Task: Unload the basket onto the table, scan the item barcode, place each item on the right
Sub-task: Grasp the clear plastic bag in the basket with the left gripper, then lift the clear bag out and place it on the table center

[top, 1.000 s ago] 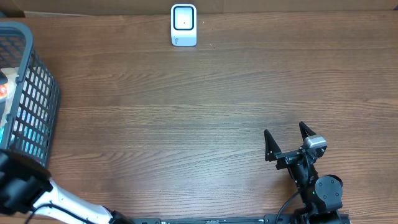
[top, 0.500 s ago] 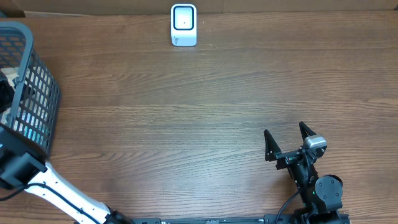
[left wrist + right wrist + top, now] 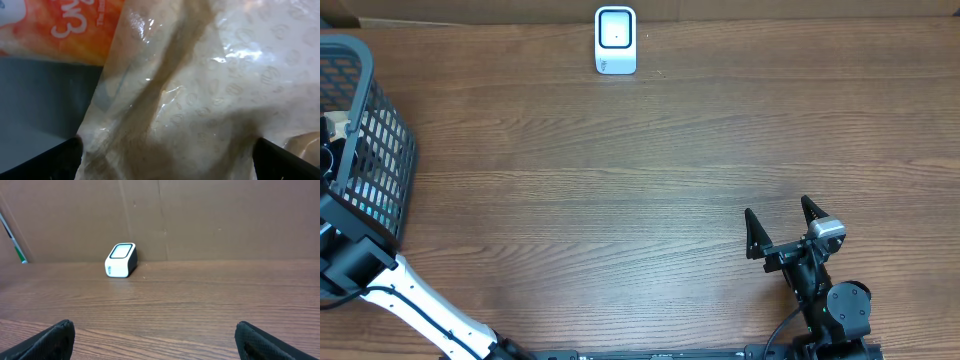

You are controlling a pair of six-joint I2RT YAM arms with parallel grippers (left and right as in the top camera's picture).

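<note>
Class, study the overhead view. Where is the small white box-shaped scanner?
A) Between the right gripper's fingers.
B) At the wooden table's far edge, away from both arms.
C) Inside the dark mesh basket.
B: the white scanner stands alone at the table's far edge, the mesh basket far to its left and the open right gripper near the front.

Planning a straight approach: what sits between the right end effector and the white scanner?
Nothing: only bare wooden table separates the right end effector from the scanner, shown in the overhead and right wrist views.
</note>
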